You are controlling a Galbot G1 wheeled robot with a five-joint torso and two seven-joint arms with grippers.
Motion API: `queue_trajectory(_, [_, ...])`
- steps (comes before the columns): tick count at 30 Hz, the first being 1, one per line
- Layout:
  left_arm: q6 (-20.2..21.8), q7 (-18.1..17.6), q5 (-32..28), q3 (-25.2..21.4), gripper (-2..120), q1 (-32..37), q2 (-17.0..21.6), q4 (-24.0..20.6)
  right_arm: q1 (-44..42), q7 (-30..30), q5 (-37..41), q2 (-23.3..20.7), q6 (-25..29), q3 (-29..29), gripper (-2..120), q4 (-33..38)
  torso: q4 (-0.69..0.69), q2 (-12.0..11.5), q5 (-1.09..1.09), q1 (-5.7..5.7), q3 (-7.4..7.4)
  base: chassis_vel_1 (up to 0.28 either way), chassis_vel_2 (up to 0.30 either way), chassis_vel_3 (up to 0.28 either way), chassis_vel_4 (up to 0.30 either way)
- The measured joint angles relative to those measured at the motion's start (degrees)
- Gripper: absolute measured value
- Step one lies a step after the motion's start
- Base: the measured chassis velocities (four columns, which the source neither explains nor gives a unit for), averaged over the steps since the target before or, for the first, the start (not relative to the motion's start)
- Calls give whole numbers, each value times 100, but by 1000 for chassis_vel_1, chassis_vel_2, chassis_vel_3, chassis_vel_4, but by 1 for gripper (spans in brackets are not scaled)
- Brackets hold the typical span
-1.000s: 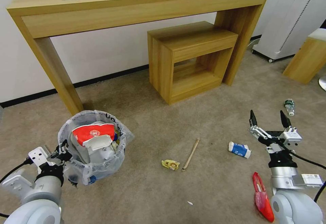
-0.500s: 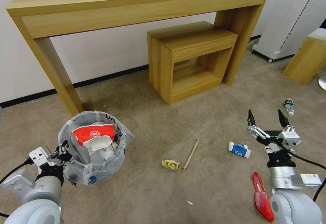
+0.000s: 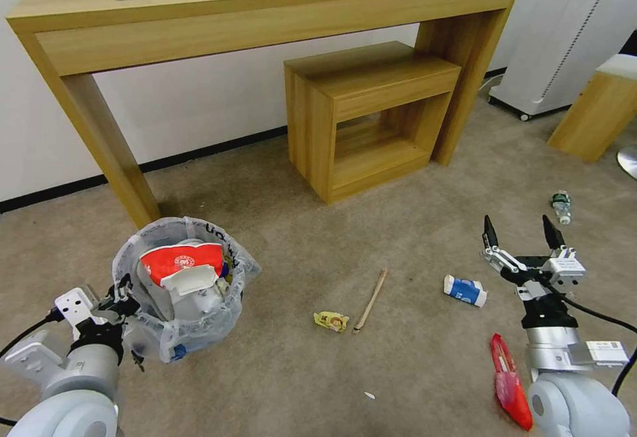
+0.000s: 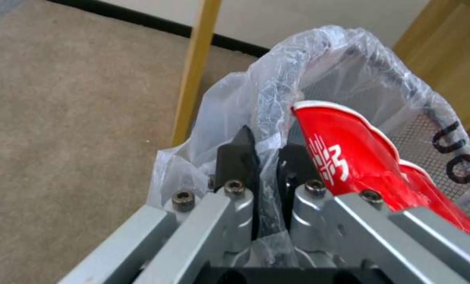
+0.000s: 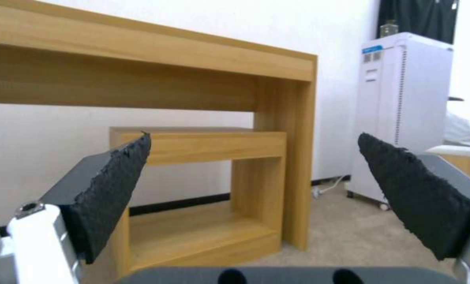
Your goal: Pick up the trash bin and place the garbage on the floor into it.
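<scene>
Where crinkled clear plastic folds over the rim, left gripper point(image 4: 261, 157) clamped on the round trash bin point(image 3: 192, 331), dark fingers point(image 4: 236, 161) pinching bag and mesh wall; seen close from the left wrist, a glossy red-white paper bowl point(image 4: 361, 165) just beyond the pinch. Rightward on the beige short-pile floor point(image 3: 279, 384): crumpled yellow wrapper point(image 3: 331, 321), slim wooden stick point(image 3: 370, 300), blue-white carton point(image 3: 464, 290) just left of the right gripper point(image 3: 521, 231). Raised off the carpet, rough black pads point(image 5: 114, 189) spread wide apart. Red packet point(image 3: 509, 382) beside its wrist, small plastic bottle point(image 3: 561, 207) farther off.
</scene>
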Motion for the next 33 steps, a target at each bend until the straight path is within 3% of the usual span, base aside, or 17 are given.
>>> queue_trajectory(18, [-22,-20,6,41,3,42,-81,-41,13,-9,91,-64,34,42,100,-16,-4,0,1,0,0,-81,-67,-69,-74])
queue_trajectory(24, [-23,-49,6,56,3,49,-88,-47,-73,211,-80,-172,-206,-64,100,40,2,0,1,0,0,0,0,0,0])
queue_trajectory(27, [-7,-54,22,98,3,50,-118,-86,-225,422,-192,-417,-877,-84,100,244,0,0,1,0,0,0,0,0,0])
queue_trajectory(29, [-3,-55,22,98,3,49,-119,-88,-253,473,-209,-488,-1042,-84,100,283,0,0,1,0,0,0,0,0,0])
queue_trajectory(31, [14,-60,-16,52,3,50,-118,-95,-343,675,-366,-1005,-1869,-44,100,350,0,0,0,0,0,0,0,0,0])
queue_trajectory(33, [15,-60,-37,31,3,50,-117,-97,-336,730,-420,-1165,-2097,-21,100,309,1,0,0,0,0,0,0,0,0])
